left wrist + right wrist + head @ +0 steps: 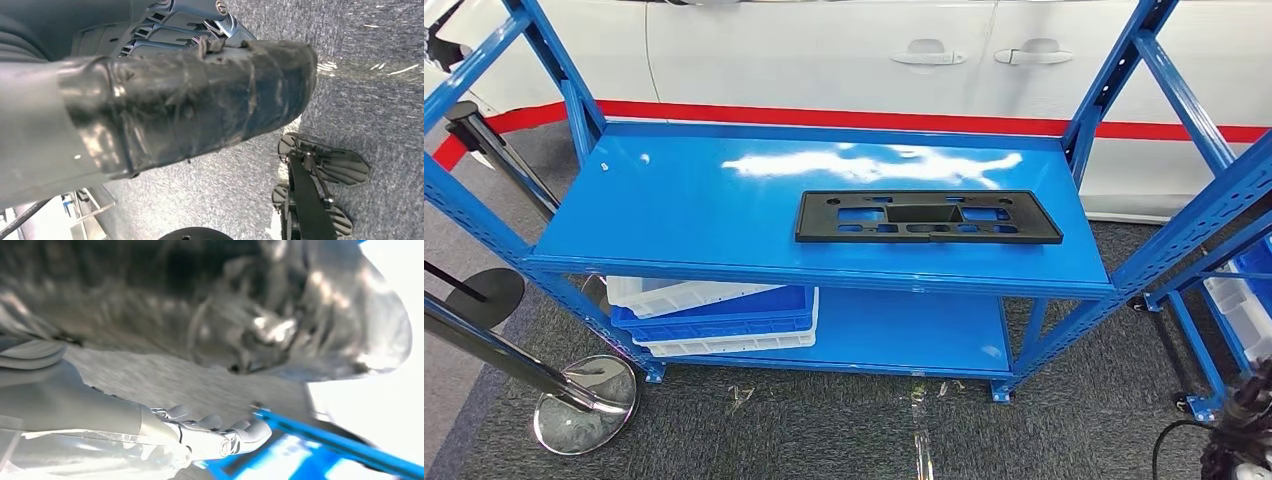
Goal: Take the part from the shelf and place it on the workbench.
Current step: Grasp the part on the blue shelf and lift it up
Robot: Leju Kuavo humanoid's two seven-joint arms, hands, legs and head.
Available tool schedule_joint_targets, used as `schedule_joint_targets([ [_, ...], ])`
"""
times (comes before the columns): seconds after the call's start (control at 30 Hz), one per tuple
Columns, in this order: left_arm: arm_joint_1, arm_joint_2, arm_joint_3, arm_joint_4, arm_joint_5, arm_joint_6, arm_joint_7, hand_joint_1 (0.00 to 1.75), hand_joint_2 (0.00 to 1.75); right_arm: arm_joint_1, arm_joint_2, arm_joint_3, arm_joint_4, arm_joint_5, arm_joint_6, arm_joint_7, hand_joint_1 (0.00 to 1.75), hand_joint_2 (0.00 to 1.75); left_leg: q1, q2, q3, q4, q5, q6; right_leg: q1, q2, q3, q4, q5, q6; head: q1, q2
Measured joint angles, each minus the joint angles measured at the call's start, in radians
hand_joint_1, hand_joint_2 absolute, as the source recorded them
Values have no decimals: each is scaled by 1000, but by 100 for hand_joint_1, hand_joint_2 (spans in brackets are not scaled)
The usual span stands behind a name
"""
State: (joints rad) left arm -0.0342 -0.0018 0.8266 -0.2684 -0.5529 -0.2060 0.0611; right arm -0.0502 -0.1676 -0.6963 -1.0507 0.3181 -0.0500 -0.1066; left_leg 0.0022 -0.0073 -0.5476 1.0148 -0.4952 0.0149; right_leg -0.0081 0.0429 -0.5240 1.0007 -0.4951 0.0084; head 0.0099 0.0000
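Observation:
The part (929, 217) is a flat black plastic plate with several cut-outs. It lies on the top deck of the blue shelf (704, 200), right of the middle and near the front edge, with nothing touching it. My right hand (1239, 425) hangs low at the shelf's right end, well below the part. In the blurred right wrist view this hand (215, 437) has its fingers stretched out, with nothing in them. My left hand (190, 100) hangs over the grey carpet; its tape-wrapped thumb sticks out and it holds nothing.
Stacked blue and white bins (714, 315) sit on the lower deck at the left. A chrome stanchion base (584, 405) and its dark post stand on the carpet at the front left. A white car (824, 50) is behind the shelf. Another blue rack (1224, 290) stands at the right.

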Motion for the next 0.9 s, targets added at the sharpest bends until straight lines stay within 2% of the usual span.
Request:
schedule_joint_targets([
  [0.23,-10,1,35,5,-56,-15,8,0,0,-13,-20,68,-229,108,-66,13,0,0,0,-1,0,0,0,0,0,-1,0,0,0,0,0,0],
  [0.9,-27,5,83,11,-234,-52,23,0,0,-58,-62,348,-809,392,-258,31,0,0,0,-4,0,0,1,1,0,-4,1,0,0,0,0,0],
])
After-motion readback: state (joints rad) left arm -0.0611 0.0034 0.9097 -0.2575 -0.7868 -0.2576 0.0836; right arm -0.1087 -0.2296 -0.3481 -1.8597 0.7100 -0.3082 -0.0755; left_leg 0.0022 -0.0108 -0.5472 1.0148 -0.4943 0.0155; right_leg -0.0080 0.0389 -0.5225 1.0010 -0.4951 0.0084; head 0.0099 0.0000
